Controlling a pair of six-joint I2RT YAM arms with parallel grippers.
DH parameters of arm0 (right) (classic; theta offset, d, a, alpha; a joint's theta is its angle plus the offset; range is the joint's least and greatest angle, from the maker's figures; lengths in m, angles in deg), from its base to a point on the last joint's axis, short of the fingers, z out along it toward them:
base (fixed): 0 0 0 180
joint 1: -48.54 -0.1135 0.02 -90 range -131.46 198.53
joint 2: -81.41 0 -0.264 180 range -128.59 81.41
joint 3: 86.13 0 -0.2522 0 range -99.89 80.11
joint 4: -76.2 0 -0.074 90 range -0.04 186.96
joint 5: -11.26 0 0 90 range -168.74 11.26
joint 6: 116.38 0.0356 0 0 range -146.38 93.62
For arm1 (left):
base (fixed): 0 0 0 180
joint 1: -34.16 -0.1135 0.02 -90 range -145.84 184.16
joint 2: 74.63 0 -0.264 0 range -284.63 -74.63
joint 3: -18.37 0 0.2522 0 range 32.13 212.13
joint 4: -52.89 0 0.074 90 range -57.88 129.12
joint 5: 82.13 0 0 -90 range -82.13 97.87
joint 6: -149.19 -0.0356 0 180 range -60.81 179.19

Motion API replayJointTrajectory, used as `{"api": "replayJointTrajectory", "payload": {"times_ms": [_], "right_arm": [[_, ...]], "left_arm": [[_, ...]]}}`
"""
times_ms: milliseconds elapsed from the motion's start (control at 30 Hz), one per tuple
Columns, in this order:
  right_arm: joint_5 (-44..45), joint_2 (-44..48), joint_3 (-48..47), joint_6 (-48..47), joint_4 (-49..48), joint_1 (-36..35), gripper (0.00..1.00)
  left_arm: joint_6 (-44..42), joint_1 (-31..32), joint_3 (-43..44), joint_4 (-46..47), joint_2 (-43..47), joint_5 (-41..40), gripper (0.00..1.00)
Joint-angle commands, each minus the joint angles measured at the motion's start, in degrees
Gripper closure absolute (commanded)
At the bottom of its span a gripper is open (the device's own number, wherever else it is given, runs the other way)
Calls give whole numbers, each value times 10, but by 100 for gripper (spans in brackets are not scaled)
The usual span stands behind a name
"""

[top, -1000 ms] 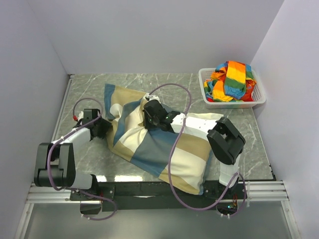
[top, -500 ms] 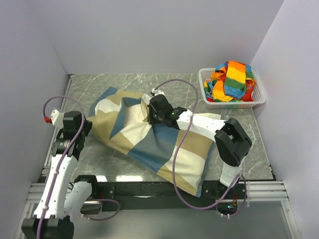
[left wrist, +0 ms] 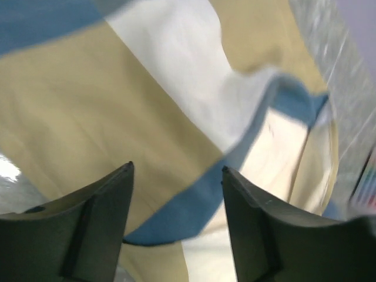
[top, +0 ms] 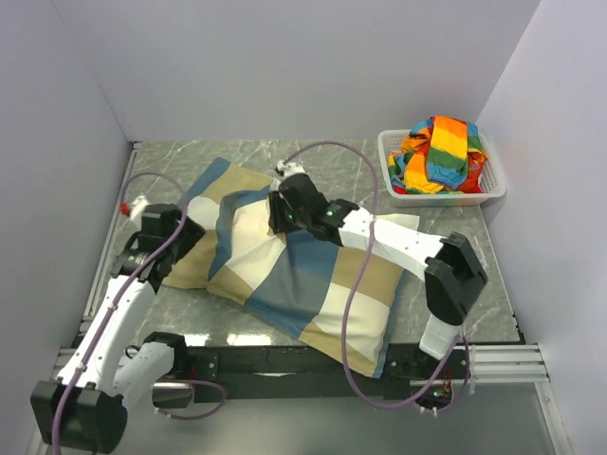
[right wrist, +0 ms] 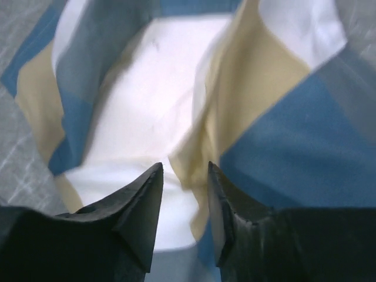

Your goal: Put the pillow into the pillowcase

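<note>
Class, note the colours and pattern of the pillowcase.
The pillowcase has big blue, tan and off-white blocks; the top view shows it best.

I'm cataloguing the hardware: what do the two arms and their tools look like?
The left arm and right arm share white links, bulky black joints and a looping purple cable. A small red tag sits by the left wrist. The left tool and right tool have two dark tapered fingers.
</note>
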Motion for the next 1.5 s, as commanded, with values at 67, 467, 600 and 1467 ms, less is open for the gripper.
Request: {"api": "replayJointTrajectory", "payload": {"times_ms": [67, 467, 600, 1467], "right_arm": [[74, -115, -211, -104, 66, 11, 53], [-44, -309, -396, -292, 38, 33, 38], [-71, -350, -437, -300, 39, 38, 39], [-57, -256, -407, -311, 72, 90, 100]], "left_arm": [[-6, 123, -4, 17, -12, -28, 29], [25, 172, -87, 83, -25, -48, 33], [18, 172, -82, 109, -53, -56, 33], [-8, 173, -40, 8, 33, 30, 88]]}}
